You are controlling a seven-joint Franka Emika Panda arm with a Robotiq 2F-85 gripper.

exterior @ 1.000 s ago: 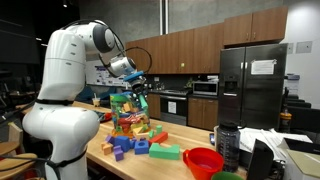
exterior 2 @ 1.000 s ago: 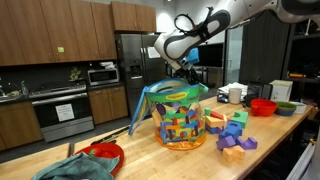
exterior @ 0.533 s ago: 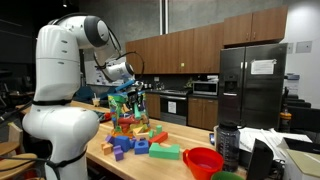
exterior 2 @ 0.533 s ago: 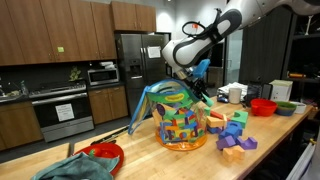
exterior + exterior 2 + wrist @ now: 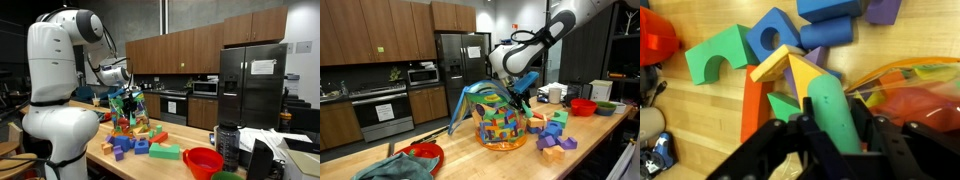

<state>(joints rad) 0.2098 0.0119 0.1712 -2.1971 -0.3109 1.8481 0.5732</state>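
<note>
My gripper [image 5: 835, 125] is shut on a green cylinder block [image 5: 832, 112], which stands between the two black fingers in the wrist view. Below it lie loose foam blocks: a green arch [image 5: 715, 58], a blue block with a hole [image 5: 770, 35], a yellow wedge [image 5: 775, 63] and an orange block [image 5: 753, 105]. A clear bag full of coloured blocks [image 5: 500, 118] stands on the wooden counter [image 5: 470, 160]. In both exterior views the gripper [image 5: 518, 92] [image 5: 127, 92] hangs just beside the bag's top, over the block pile [image 5: 135, 140].
A red bowl [image 5: 204, 160] and a green one [image 5: 226, 176] sit on the counter, with a dark bottle [image 5: 227, 145]. Another red bowl [image 5: 425, 154] and a teal cloth [image 5: 390, 170] lie at the counter's other end. More bowls [image 5: 583, 106] and a mug [image 5: 556, 94] stand farther back.
The arm has swung away from above the bag and come down beside it, over the loose blocks, still shut on the green cylinder.
</note>
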